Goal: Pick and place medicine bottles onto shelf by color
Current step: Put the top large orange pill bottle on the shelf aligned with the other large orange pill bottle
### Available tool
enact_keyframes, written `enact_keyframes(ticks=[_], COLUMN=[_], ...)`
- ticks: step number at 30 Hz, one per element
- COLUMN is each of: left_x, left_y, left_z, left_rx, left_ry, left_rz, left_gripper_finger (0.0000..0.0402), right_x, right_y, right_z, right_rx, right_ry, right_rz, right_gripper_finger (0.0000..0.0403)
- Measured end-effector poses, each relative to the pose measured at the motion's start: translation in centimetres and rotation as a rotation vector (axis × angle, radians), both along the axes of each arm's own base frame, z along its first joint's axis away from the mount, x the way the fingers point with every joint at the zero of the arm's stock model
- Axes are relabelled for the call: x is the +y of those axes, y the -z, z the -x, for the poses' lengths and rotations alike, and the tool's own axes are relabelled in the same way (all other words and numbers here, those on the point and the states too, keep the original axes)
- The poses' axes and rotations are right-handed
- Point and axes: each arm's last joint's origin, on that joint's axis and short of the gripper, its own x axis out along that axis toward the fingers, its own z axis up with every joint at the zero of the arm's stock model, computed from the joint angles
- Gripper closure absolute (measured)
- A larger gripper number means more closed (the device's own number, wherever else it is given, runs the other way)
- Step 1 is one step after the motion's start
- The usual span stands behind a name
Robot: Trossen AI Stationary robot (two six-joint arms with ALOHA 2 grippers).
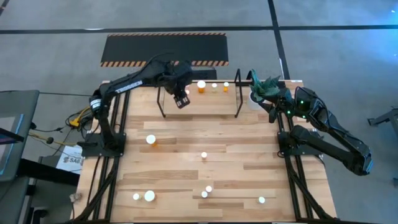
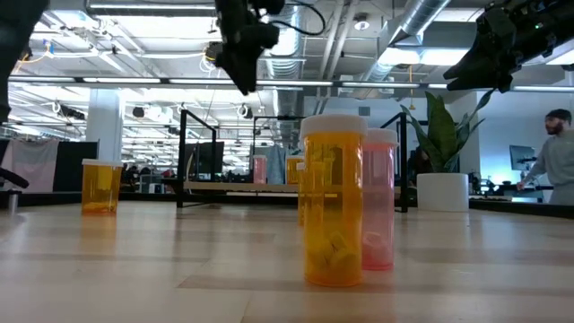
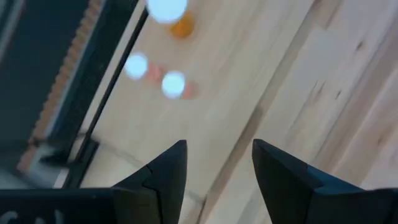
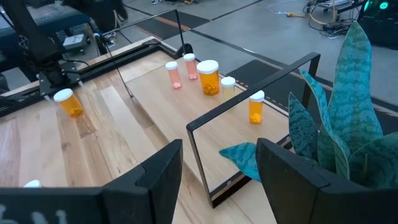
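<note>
The shelf (image 1: pixel 205 104) stands at the table's far middle. On its board stand several medicine bottles: two pinkish ones (image 4: pixel 172 73), a large orange one (image 4: pixel 208 76), a pale one (image 4: pixel 228 86) and a small orange one (image 4: pixel 256 106). More bottles stand about the table (image 1: pixel 150 140). My left gripper (image 1: pixel 182 99) hangs open and empty above the shelf's left part, pointing steeply down; the pinkish bottles (image 3: pixel 174 84) lie ahead of its fingers. My right gripper (image 4: pixel 219 149) waits open at the shelf's right end, beside the plant.
A white pot with a green plant (image 1: pixel 264 90) stands just right of the shelf, close to my right gripper. The shelf's black rod frame (image 4: pixel 205 130) rises between that gripper and the bottles. A hazard-striped black mat (image 1: pixel 165 48) lies beyond the table.
</note>
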Motion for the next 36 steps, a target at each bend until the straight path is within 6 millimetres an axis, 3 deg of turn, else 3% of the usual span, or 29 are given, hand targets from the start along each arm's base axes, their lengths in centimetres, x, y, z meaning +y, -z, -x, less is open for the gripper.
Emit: enact_keyframes(ticks=[9,13,17,22,30,36], left_x=[-7.7,-11.1,-13.3,-14.6,-14.7,-14.8], left_y=[1.7,3.4,5.4,7.6,12.6,14.1], left_z=[3.9,5.4,6.9,8.4,9.3,9.5], left_rx=[0.097,0.113,0.148,0.166,0.173,0.153], left_ry=[-0.198,-0.353,-0.504,-0.593,-0.641,-0.706], left_rz=[0.137,0.161,0.162,0.157,0.174,0.201], left_gripper_finger=[0.0233,0.0233,0.0229,0.0211,0.0209,0.0207], right_x=[0.0,0.0,0.0,0.0,0.0,0.0], right_y=[0.0,0.0,0.0,0.0,0.0,0.0], right_z=[0.0,0.0,0.0,0.0,0.0,0.0], right_rx=[0.0,0.0,0.0,0.0,0.0,0.0], right_ry=[0.0,0.0,0.0,0.0,0.0,0.0], right_rz=[0.0,0.0,0.0,0.0,0.0,0.0], right_gripper_finger=[0.0177,0.0177,0.0177,0.0177,0.0177,0.0177])
